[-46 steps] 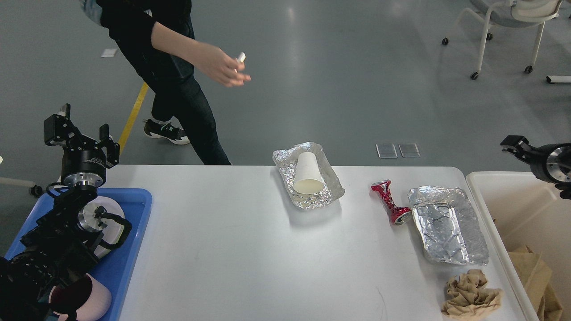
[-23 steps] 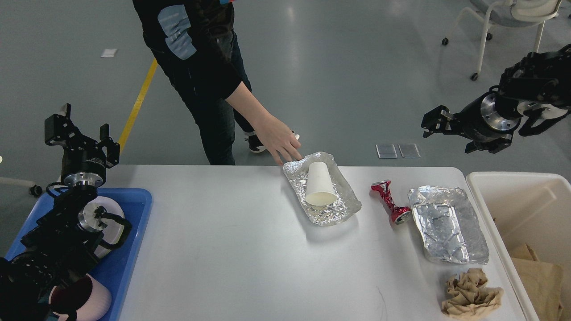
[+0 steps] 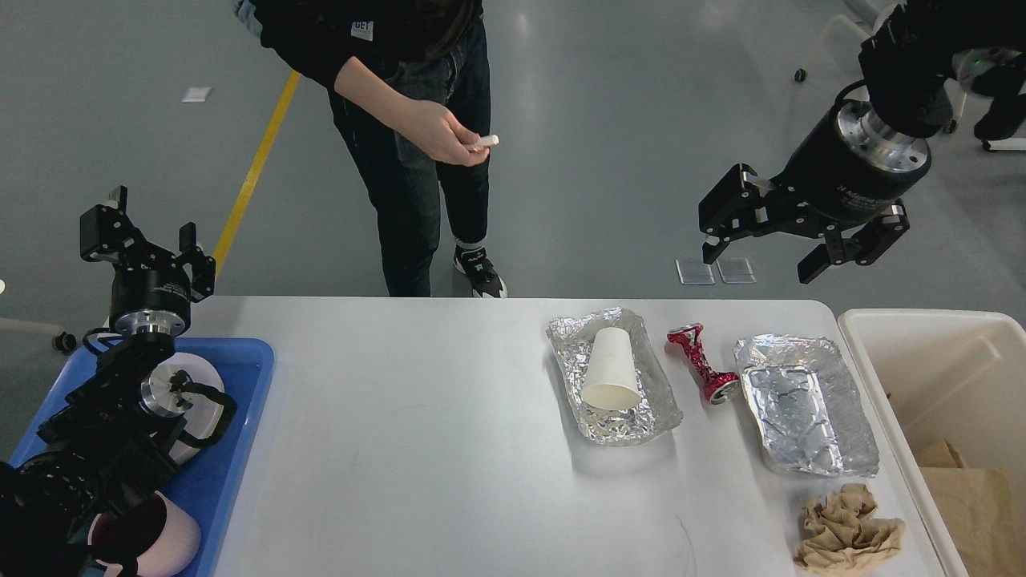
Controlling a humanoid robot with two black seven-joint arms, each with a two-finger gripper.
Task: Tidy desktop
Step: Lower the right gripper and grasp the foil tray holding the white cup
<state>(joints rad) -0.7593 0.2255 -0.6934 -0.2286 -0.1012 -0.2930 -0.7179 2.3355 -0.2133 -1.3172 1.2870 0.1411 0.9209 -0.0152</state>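
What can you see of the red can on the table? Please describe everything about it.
The red can is a metal drink can, crushed and twisted thin at its middle, so both round ends flare out. It looks shiny red with silver ends. It lies on its side on the white desktop, between two foil trays: the one holding a paper cup and the empty one. Its near end is very close to the empty tray; contact cannot be told. No gripper touches it.
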